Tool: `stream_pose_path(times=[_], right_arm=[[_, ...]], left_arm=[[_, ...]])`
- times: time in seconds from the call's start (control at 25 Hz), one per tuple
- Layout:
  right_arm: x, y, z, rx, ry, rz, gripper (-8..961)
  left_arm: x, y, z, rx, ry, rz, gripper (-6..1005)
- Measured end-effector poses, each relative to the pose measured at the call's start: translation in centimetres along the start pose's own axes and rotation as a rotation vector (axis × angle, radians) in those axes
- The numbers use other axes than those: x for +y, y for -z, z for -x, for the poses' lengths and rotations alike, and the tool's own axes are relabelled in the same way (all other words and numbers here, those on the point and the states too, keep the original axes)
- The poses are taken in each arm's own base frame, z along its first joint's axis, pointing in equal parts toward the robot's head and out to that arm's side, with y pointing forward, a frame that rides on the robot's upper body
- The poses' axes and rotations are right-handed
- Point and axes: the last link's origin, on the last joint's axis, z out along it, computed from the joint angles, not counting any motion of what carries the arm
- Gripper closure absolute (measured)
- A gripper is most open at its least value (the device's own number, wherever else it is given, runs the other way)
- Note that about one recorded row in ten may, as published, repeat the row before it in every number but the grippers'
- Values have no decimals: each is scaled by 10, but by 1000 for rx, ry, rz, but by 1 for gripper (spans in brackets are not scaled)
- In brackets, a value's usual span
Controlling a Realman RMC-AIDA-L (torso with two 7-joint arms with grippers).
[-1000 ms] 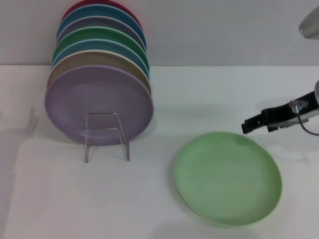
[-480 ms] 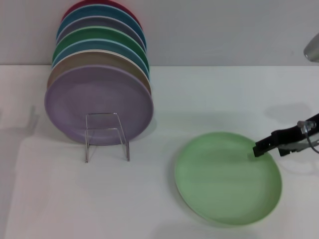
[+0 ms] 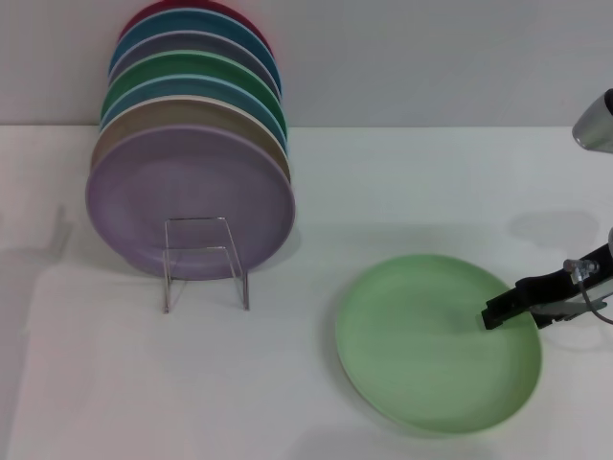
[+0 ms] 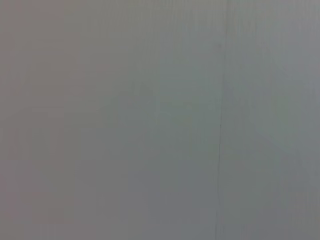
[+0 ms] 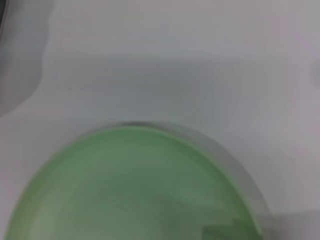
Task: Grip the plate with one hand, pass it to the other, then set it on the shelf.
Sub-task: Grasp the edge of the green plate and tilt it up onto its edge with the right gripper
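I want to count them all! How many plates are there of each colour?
Counted from the back of the rack:
Red plate: 1
Blue plates: 2
Lilac plates: 2
Dark green plate: 1
Tan plate: 1
Mint-green plate: 1, flat on the table, right hand at its rim
Total: 8

A white table (image 3: 383, 182) fills most of the head view, its surface matte and softly lit. Faint grey shadows lie across it near the right side and along the left edge. Behind it stands a plain pale grey wall (image 3: 431, 57), meeting the tabletop in 1 straight line. The left wrist view shows only a flat grey surface (image 4: 125, 120) crossed by 1 thin dark vertical line.
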Motion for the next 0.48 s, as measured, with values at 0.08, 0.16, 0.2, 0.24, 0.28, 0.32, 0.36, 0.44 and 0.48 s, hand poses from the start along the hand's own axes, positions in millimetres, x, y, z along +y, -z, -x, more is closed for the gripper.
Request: stream_pose_path(times=[0.08,0.16,0.2,0.24,0.28,0.32,0.36,0.44,0.48], right_arm=[[-1,-3,-1,6,-4,1,227],[-1,-5,-1,12,-5,3,227],[-1,-6,-1,14,-6,3,227],[-1,-7,-1,16,-5,3,227],[-1,-8,-2,17,-5,2,228],[-1,-8,-2,19,-3,-1,228],[-1,-9,-2,20,-2,-5,228],[-3,-9,-2,21,-6,-13,228],[-3,-9,-2,22,-9,-15,228]], left_arm=[[0,0,0,-1,0,-1,139],[0,0,0,-1,0,-1,139],[0,0,0,0,0,-1,139],[0,0,0,0,0,0,139],[0,0,0,0,0,0,139],[0,0,0,1,0,1,139],[0,0,0,1,0,1,139],[0,-1,0,1,-1,0,139],[0,-1,0,1,-1,0,139]])
